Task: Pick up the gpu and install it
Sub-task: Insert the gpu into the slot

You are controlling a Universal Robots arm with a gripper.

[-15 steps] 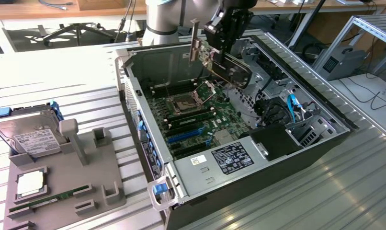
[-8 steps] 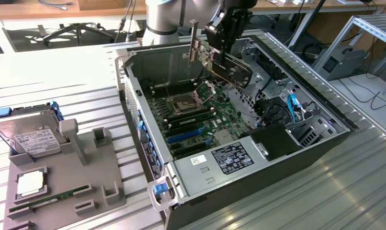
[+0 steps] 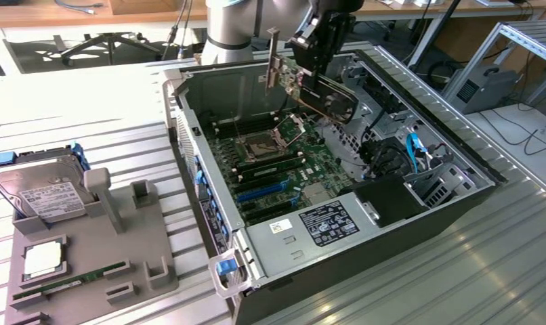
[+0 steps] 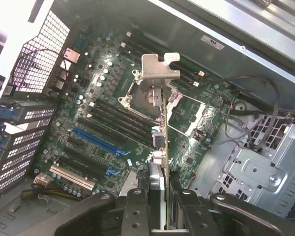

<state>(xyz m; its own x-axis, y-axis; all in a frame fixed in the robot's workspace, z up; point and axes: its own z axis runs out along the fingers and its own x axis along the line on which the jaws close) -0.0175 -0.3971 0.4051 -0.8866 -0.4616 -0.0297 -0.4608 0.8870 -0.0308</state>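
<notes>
One end effector (image 4: 162, 209), closed on the gpu (image 4: 159, 147) by one edge. Card hangs on edge, tilted, in the air above the open computer case (image 3: 223, 91), clear of the motherboard (image 4: 191, 118), silver bracket (image 4: 160, 73) farthest out, seemingly so its edge faces the CPU socket and RAM slots below.

Case (image 3: 184, 128) open on top: clear drop from the graphics card (image 3: 332, 101) to the motherboard (image 3: 296, 177), slots (image 3: 259, 194) bare. Blue cables (image 3: 412, 150) and a metal drive cage (image 3: 440, 189) crowd the exterior view's right side.

Silver metal bracket (image 4: 160, 69) on the gpu (image 3: 337, 101); ribbed metal table (image 3: 490, 271).
</notes>
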